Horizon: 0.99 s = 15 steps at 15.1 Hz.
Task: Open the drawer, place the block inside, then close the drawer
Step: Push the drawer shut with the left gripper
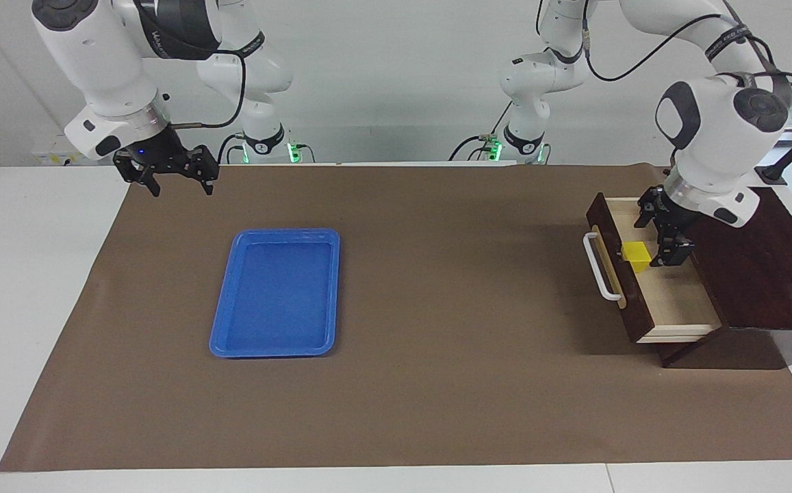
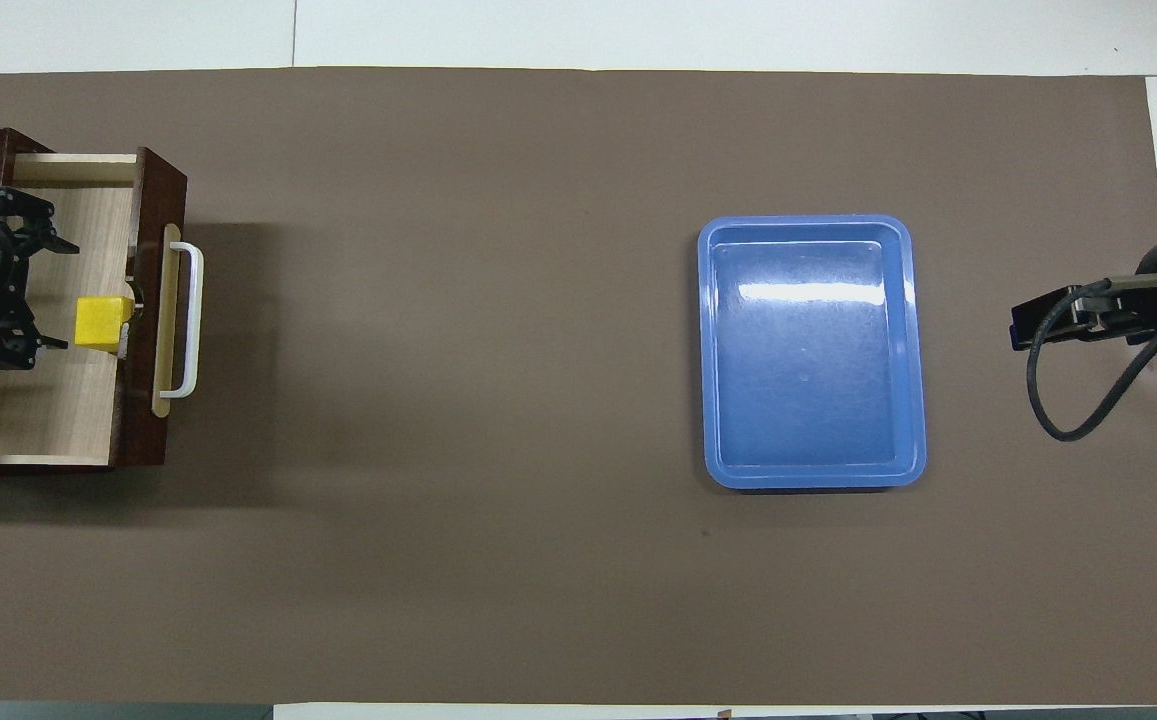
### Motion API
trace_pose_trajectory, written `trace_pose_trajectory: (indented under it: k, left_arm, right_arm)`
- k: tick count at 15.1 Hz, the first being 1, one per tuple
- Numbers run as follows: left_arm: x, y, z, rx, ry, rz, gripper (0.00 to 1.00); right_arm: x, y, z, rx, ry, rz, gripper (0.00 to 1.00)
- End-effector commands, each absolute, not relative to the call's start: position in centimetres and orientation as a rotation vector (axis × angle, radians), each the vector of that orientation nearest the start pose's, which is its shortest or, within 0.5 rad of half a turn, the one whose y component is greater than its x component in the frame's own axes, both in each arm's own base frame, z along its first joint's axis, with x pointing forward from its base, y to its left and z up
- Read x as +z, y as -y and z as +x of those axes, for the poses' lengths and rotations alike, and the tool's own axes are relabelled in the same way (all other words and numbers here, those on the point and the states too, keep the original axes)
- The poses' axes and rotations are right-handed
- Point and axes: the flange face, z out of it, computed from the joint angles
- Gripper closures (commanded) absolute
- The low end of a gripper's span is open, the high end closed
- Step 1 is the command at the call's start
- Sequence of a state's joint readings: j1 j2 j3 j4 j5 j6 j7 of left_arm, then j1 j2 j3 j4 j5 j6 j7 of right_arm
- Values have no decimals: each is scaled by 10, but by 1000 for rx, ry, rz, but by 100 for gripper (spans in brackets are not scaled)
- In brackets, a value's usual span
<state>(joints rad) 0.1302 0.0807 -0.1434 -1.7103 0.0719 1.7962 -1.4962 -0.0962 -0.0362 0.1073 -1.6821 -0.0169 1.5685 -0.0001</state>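
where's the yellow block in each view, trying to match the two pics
Facing view: the yellow block lies in the open drawer, near that picture's right edge.
Overhead view: the yellow block lies in the drawer, near that picture's left edge.
Shared landmark: the drawer's white handle.
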Motion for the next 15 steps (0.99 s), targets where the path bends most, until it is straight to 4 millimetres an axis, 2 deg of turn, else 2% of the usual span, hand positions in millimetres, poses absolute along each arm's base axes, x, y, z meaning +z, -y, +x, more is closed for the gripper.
trace_pose_trajectory:
  k: [1,2,3,5,6,9,10,11,15]
  left_arm:
    - [561,56,584,-24,2019,-2354,0]
    - [554,85,577,-22,1979,-2370,0]
    - [547,104,570,-19,1970,-2366,0]
    - [527,125,562,3,1956,-2344,0]
    - [513,127,559,16,1957,-2327,0]
    - [471,123,555,-76,1911,-2345,0]
    - [463,116,557,-118,1888,-2357,0]
    - [458,111,560,-142,1847,-2395,0]
    - [450,61,571,-162,1810,-2447,0]
  right_arm:
    - [591,-7,542,114,-36,-3144,0]
    - [592,-8,541,109,-41,-3145,0]
    - [592,-8,541,111,-41,-3146,0]
    - [592,-10,541,111,-36,-3147,0]
    - [594,-11,540,109,-34,-3147,0]
    - [595,-11,539,104,-34,-3148,0]
    - [594,-11,539,106,-32,-3149,0]
    - [595,-11,539,104,-32,-3149,0]
    - [597,-3,537,104,-56,-3149,0]
